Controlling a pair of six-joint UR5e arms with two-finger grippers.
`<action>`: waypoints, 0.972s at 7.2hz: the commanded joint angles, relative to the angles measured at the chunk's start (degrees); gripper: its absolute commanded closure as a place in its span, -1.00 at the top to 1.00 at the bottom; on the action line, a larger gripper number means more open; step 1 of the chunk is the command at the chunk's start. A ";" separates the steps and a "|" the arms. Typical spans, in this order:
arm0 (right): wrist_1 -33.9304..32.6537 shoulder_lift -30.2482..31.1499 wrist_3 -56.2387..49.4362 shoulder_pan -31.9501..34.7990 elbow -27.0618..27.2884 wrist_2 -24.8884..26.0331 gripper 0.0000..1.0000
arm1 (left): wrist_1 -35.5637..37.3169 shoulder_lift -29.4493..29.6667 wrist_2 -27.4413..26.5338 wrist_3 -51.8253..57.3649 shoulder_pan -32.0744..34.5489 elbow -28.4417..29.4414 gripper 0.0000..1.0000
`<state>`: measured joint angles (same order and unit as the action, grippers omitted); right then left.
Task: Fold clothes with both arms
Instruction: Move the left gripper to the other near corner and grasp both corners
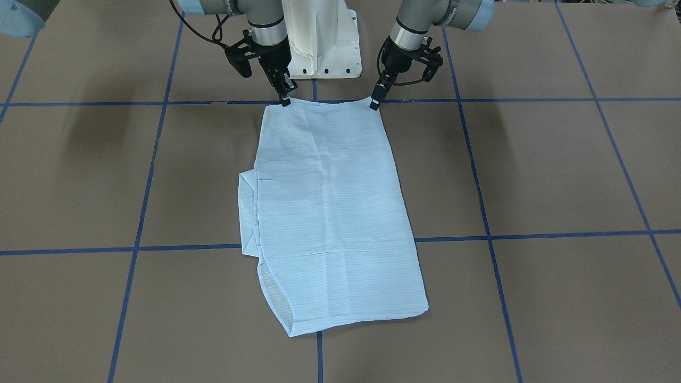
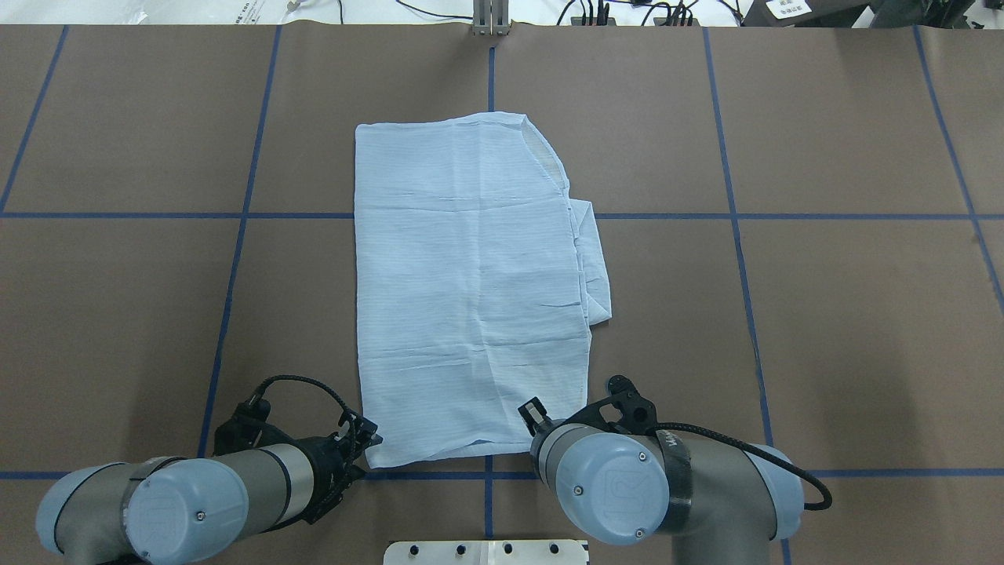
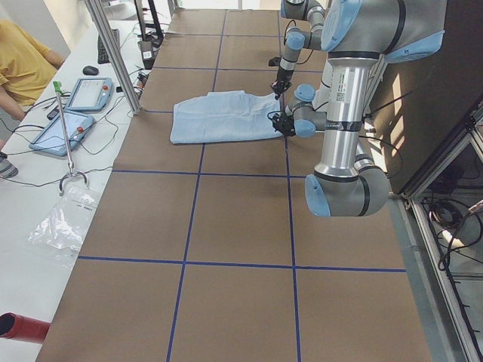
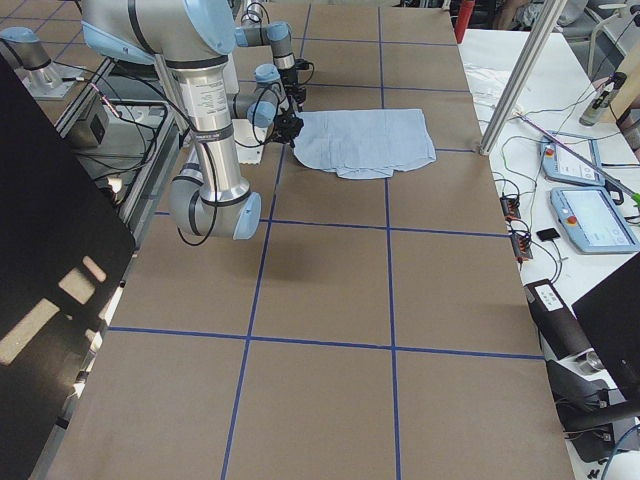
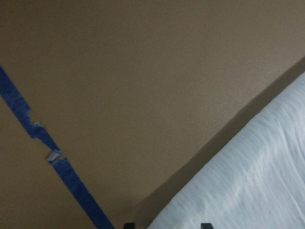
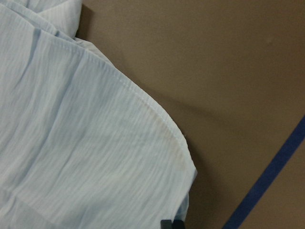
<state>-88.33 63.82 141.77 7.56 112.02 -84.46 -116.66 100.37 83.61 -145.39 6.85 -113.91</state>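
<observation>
Tabletop [image 1: 532, 170] level; right gripper clamps the shirt corner beneath it, while left gripper [image 1: 375, 102] is still closing at the other corner; one slipping would skew the fold.

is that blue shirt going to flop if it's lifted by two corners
Probably floppy: the shirt lies creased and flat, so it should sag between the left gripper and right gripper. Thin fabric, so likely light. The folded layer at its side may slip loose.
</observation>
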 commanded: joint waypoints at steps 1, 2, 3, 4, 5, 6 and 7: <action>0.09 -0.01 0.00 0.00 0.04 0.00 -1.00 | 0.03 0.27 -0.03 -0.76 -1.31 0.26 0.10; 0.00 -0.01 0.00 0.00 0.04 0.00 -1.00 | 0.03 0.36 -0.03 -1.12 -1.92 0.26 0.09; 0.09 -0.01 0.00 0.00 0.04 0.00 -1.00 | -0.06 0.62 -0.03 -1.12 -1.93 0.26 0.06; 0.00 -0.01 0.00 0.00 0.04 0.00 -1.00 | -0.06 0.79 -0.03 -1.12 -1.93 0.35 -0.07; 0.00 -0.01 0.00 0.00 0.04 0.00 -1.00 | -0.06 0.88 -0.20 -1.90 -1.93 0.35 -0.45; 0.00 0.07 0.00 0.00 0.04 0.00 -1.00 | -0.06 0.97 -2.12 -4.00 -1.84 0.35 -0.99; 0.00 0.07 0.00 0.00 0.13 0.00 -1.00 | -0.06 1.15 -2.22 -4.11 -1.75 0.61 -1.00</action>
<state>-88.33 63.86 141.77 7.56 112.09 -84.46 -116.72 101.33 82.10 -148.66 5.00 -113.48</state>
